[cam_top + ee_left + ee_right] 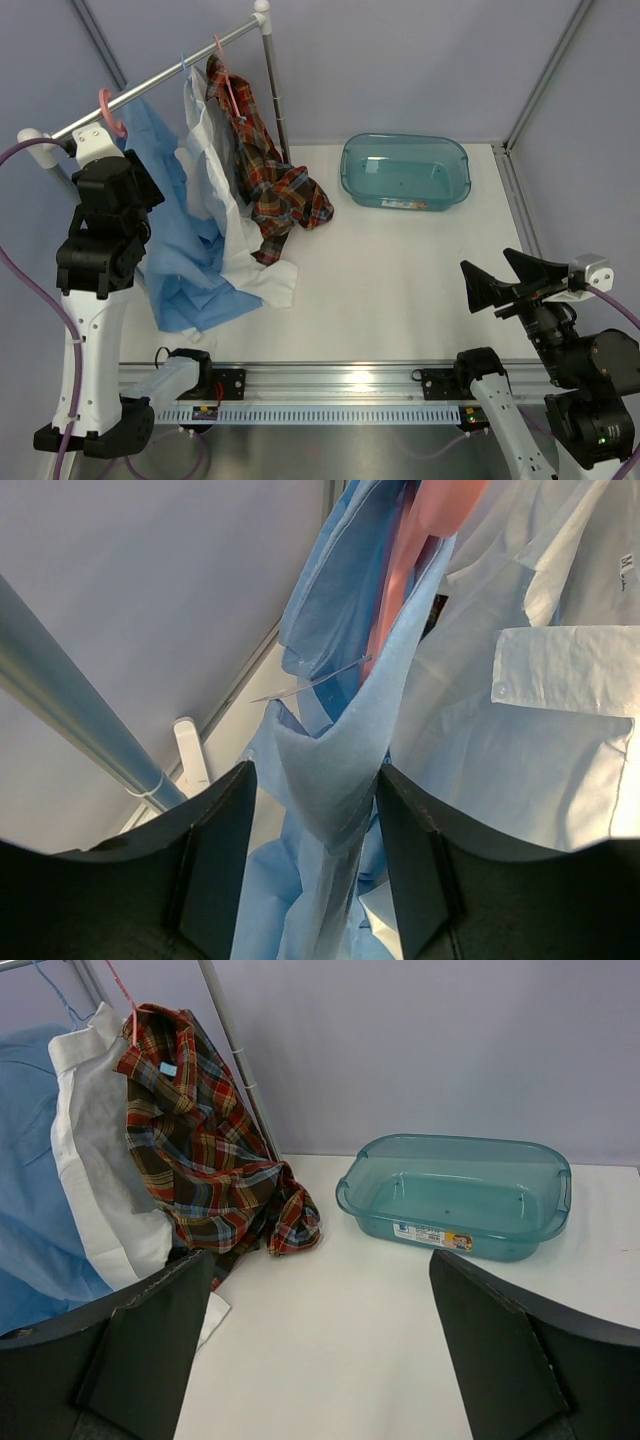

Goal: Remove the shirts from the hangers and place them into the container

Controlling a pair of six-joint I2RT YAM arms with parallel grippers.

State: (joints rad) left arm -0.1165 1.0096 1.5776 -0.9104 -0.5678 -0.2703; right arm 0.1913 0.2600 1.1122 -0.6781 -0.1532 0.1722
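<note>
Three shirts hang on hangers from the rail. The light blue shirt (185,260) is on a pink hanger (108,110), the white shirt (225,200) on a light blue hanger (184,68), and the plaid shirt (275,185) on another pink hanger (225,70). All three trail onto the table. In the left wrist view, my left gripper (315,772) straddles a fold of the light blue shirt (340,770). Its right finger touches the cloth and a gap shows on the left. The teal container (404,137) sits empty at the back right. My right gripper (490,265) hovers wide open over the table, holding nothing.
The silver rail (170,75) runs from back left to an upright post (272,90) beside the plaid shirt. The grey enclosure walls close in the back and sides. White tabletop (400,290) lies between the shirts, the container and the right arm.
</note>
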